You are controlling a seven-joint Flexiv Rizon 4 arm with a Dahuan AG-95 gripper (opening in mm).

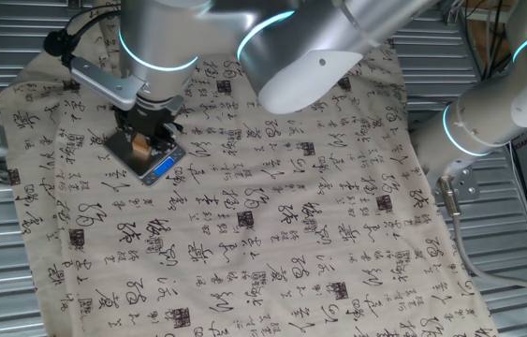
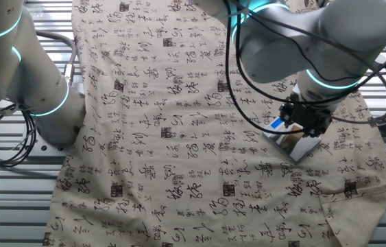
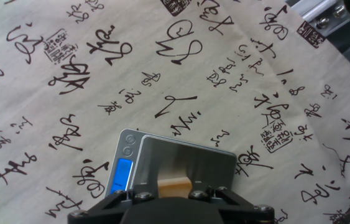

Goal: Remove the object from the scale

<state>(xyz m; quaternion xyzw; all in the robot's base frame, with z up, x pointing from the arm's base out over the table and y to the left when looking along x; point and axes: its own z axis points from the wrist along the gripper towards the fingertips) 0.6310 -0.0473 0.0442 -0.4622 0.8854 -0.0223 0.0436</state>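
Note:
The scale (image 3: 187, 158) lies flat on the printed cloth, with a grey plate and a blue-lit display (image 3: 123, 174) at its left end. It also shows in one fixed view (image 1: 160, 168) and in the other fixed view (image 2: 301, 147). The small tan cube (image 3: 175, 185) sits on the plate near its middle. My gripper (image 3: 175, 191) is down over the scale, with one finger against each side of the cube. The cube rests on the plate. In one fixed view the cube (image 1: 138, 145) shows between the fingers of the gripper (image 1: 143, 140).
A cream cloth with black calligraphy (image 1: 272, 215) covers the table over metal slats (image 1: 1, 281). A second robot arm (image 1: 497, 112) stands at the cloth's edge; in the other fixed view it is at the left (image 2: 28, 75). Cables lie near it.

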